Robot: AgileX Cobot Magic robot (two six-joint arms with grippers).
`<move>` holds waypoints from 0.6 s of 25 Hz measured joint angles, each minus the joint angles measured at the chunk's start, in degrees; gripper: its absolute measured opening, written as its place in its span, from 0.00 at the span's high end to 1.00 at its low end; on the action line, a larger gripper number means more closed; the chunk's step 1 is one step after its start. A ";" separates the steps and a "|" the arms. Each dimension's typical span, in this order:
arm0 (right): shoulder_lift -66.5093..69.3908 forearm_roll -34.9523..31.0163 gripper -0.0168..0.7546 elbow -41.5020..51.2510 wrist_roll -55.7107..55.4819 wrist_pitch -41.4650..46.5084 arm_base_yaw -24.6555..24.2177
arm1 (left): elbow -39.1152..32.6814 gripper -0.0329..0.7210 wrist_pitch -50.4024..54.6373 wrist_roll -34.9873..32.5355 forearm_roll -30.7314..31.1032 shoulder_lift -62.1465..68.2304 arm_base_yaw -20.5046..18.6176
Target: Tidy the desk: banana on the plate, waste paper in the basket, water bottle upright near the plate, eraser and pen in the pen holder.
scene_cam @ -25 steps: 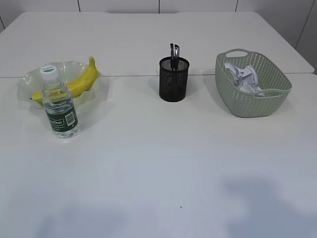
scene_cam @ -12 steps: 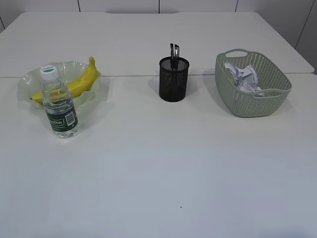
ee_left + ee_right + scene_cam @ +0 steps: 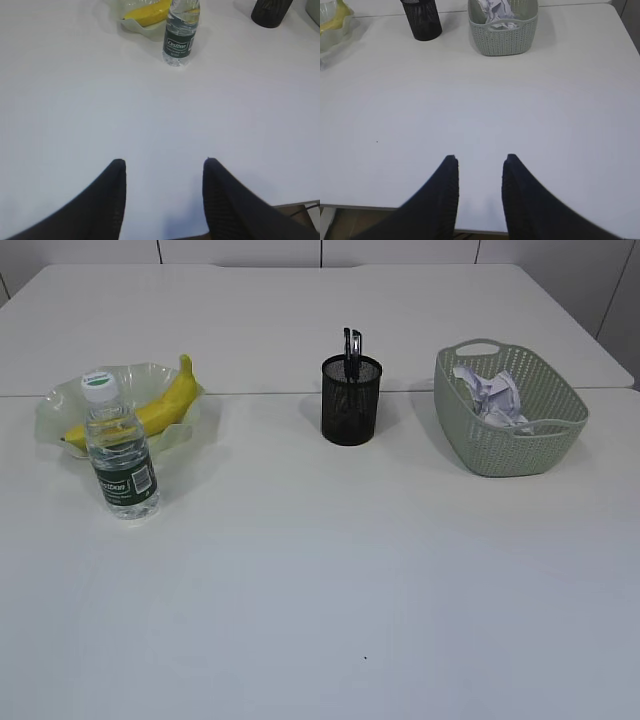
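The white tabletop (image 3: 320,570) is looking tidy. Both end effectors, left (image 3: 162,167) and right (image 3: 480,160), are hanging part-open and empty, everything sitting far ahead; nothing seems left.

Yellow banana (image 3: 150,410) on a pale translucent plate (image 3: 60,405). Clear water bottle (image 3: 120,450) with white cap and dark green label. Black mesh pen holder (image 3: 351,405), black pen (image 3: 352,343). Sage-green woven-pattern basket (image 3: 510,440) at three o'clock, white paper (image 3: 492,395) inside. White table (image 3: 330,580).
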State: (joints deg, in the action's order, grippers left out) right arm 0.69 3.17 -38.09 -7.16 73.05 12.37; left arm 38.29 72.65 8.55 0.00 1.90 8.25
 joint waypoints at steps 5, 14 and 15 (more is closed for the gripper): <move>-0.53 0.44 0.68 3.79 1.28 0.04 0.00 | -2.12 0.48 0.00 0.03 3.45 -0.89 0.00; -0.53 0.44 0.68 8.08 1.43 -3.93 0.00 | -5.84 0.48 -3.90 0.03 5.29 -0.89 0.00; -0.53 0.44 0.68 8.21 1.43 -4.59 0.00 | -6.12 0.48 -4.11 0.03 5.29 -0.89 0.00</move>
State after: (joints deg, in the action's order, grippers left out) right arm 0.16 3.61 -29.88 -5.73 68.46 12.37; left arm 32.17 68.54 8.58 5.29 1.00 8.25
